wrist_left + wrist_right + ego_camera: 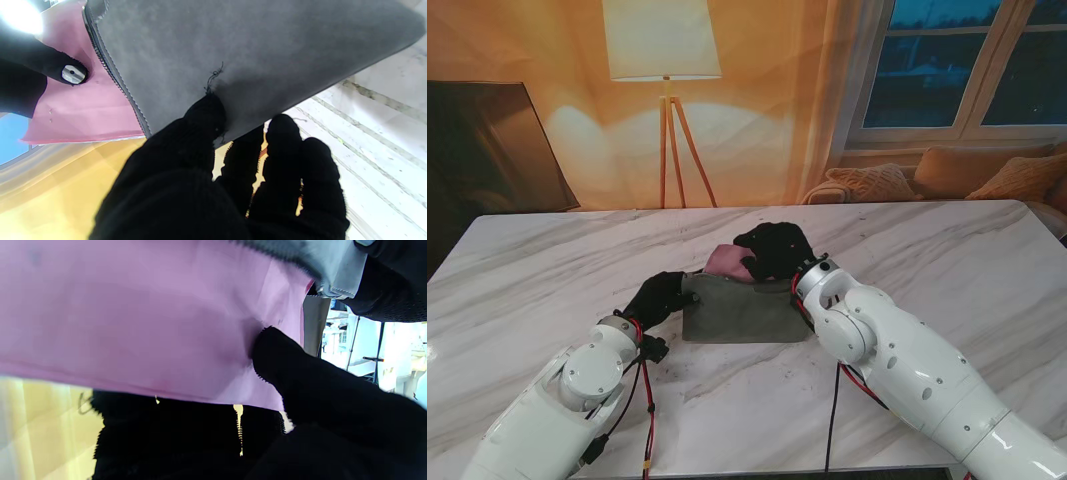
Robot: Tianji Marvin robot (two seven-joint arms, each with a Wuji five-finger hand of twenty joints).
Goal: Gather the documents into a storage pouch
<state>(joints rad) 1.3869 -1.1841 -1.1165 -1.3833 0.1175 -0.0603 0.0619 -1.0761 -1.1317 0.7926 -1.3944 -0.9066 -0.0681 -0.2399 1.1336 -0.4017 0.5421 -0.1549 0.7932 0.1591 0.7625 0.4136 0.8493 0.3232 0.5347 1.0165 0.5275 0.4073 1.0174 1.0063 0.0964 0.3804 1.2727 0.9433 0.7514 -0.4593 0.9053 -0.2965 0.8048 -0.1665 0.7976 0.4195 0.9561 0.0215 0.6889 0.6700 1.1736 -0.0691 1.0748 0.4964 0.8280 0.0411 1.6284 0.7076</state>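
A grey-green fabric pouch (745, 312) stands in the middle of the marble table. My left hand (659, 296), in a black glove, pinches its left corner; the left wrist view shows thumb and fingers (283, 140) closed on the grey pouch (250, 50) beside its zipper. A pink document (725, 262) sticks out of the pouch's top opening. My right hand (777, 250) grips that sheet at the pouch mouth. In the right wrist view the pink document (133, 323) fills the frame, pinched between the thumb (283, 353) and the fingers behind it.
The white marble table (947, 250) spreads wide to both sides. Behind it stand a floor lamp (665, 60), a dark screen (487, 150) at the far left and a sofa with cushions (967, 175) under the window.
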